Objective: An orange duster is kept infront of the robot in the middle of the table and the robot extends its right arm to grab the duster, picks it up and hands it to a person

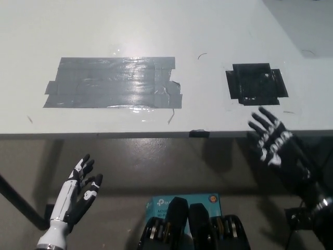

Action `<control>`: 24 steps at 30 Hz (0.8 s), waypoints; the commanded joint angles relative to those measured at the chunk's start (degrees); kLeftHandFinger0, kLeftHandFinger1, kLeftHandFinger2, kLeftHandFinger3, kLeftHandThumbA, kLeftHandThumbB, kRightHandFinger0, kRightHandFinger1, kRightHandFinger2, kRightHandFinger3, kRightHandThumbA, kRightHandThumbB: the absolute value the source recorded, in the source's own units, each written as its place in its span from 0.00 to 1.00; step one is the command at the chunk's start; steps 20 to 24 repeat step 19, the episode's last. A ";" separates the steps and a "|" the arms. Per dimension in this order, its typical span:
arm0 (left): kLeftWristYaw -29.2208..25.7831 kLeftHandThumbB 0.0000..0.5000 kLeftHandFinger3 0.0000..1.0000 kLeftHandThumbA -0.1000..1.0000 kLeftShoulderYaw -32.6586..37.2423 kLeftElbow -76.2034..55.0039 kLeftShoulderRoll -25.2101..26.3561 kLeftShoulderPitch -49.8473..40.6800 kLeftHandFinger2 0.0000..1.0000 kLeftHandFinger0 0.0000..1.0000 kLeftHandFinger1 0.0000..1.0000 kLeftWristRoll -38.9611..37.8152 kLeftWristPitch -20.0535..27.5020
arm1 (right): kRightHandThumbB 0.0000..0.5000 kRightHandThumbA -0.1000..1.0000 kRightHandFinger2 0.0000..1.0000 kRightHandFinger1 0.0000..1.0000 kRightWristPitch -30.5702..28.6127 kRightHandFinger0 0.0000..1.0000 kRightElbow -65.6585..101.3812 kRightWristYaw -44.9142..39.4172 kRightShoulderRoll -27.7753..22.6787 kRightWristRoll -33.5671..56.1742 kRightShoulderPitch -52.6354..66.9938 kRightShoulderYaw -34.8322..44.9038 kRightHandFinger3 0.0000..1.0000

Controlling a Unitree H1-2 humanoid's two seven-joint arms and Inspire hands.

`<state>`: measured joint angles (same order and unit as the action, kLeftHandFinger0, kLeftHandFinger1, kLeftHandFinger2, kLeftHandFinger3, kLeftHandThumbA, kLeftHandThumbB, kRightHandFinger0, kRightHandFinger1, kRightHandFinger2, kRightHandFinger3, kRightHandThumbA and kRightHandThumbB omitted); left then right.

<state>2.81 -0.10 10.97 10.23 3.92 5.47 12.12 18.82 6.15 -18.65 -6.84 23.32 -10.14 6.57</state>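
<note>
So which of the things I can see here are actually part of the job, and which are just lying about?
Part of the job:
right hand, open and holding nothing, at the table edge
no orange duster in view

Just lying about:
left hand, open, resting low below the table
grey tape patch
black tape patch
blue box on the floor
</note>
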 commanded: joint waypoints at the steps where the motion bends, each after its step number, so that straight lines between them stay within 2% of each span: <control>1: -0.11 0.26 1.00 0.86 0.66 -1.16 -0.20 1.46 1.00 0.97 1.00 0.60 1.96 | 0.44 0.87 1.00 1.00 -30.49 1.00 -2.02 13.32 -2.24 -32.94 5.18 -5.63 1.00; 2: -0.17 0.31 1.00 0.89 0.67 -1.06 -0.13 1.49 1.00 0.98 1.00 0.75 2.12 | 0.44 0.87 1.00 1.00 -30.77 1.00 -4.80 14.32 -2.35 -33.26 4.68 -6.12 1.00; 5: -0.25 0.34 1.00 0.92 0.57 -0.68 -0.06 1.70 1.00 0.98 1.00 0.66 2.72 | 0.41 0.84 1.00 1.00 -30.00 1.00 -6.83 15.28 -2.70 -33.73 3.87 -6.71 1.00; 7: -0.43 0.37 1.00 0.94 0.57 -0.48 -0.05 1.97 1.00 0.98 1.00 0.88 2.92 | 0.41 0.84 1.00 1.00 -29.77 1.00 -7.46 15.62 -2.94 -33.95 3.48 -6.93 1.00; 13: -0.90 0.37 1.00 0.96 0.55 -0.05 -0.01 2.73 1.00 1.00 1.00 1.44 3.16 | 0.37 0.83 1.00 1.00 -29.05 1.00 -9.37 16.19 -4.09 -35.32 1.57 -8.29 1.00; 17: -0.85 0.36 1.00 0.93 0.32 0.33 0.02 3.13 1.00 1.00 1.00 1.07 2.95 | 0.37 0.83 1.00 1.00 -28.24 1.00 -10.05 16.59 -4.57 -36.01 0.86 -9.04 1.00; 19: -0.75 0.31 1.00 0.91 0.41 0.03 0.07 3.02 1.00 1.00 1.00 1.23 2.64 | 0.34 0.81 1.00 1.00 -28.54 1.00 -10.07 16.62 -4.53 -35.58 1.05 -9.05 1.00; 24: -0.75 0.31 1.00 0.91 0.41 0.03 0.07 3.02 1.00 1.00 1.00 1.23 2.64 | 0.34 0.81 1.00 1.00 -28.54 1.00 -10.07 16.62 -4.53 -35.58 1.05 -9.05 1.00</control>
